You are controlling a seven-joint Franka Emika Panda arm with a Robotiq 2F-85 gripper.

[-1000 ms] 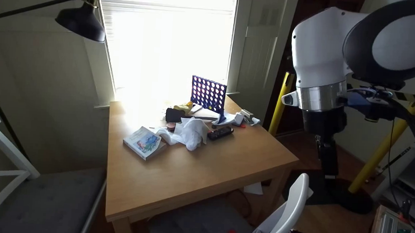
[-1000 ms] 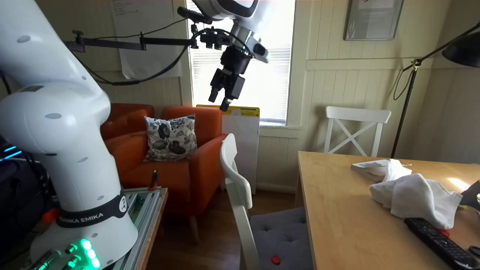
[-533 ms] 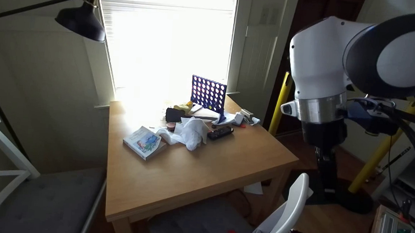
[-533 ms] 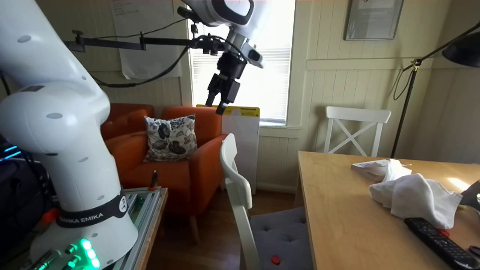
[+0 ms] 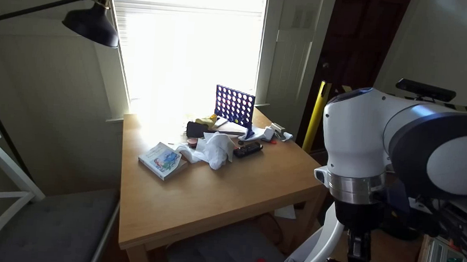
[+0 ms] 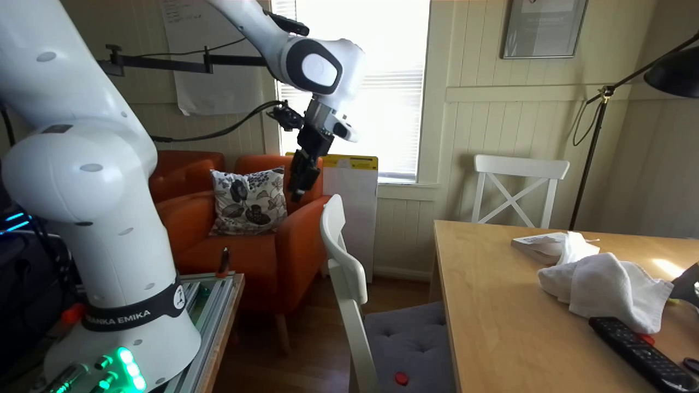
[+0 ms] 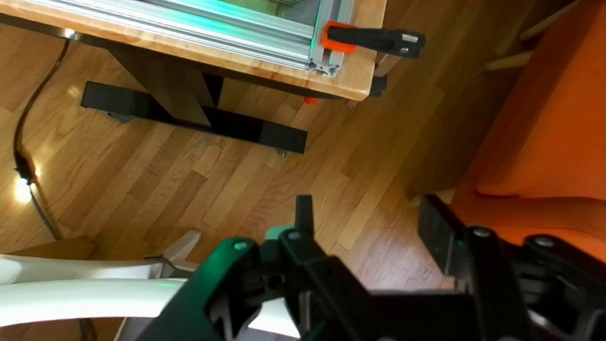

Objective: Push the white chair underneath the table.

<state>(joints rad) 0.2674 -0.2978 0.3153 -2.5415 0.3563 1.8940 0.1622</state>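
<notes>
The white chair stands at the table's near side in exterior view 1 and at its left side in exterior view 2. Its grey seat is partly under the tabletop, and its curved back stands out from the edge. The light-wood table also shows in an exterior view. My gripper points down just behind the chair's back, on the robot base's side, around top-rail height. In the wrist view my gripper is open, with only floor between its fingers. The chair's rail runs along the lower left, partly hidden by the left finger. No contact is visible.
An orange armchair stands beside the gripper. The robot's bench with an orange clamp lies behind it. A book, white cloth and remote lie on the table. Another white chair stands by the wall.
The arm and gripper have come down a good way, from high up to behind the chair's back, also drifting back toward the robot base. The chair and table have not moved.
</notes>
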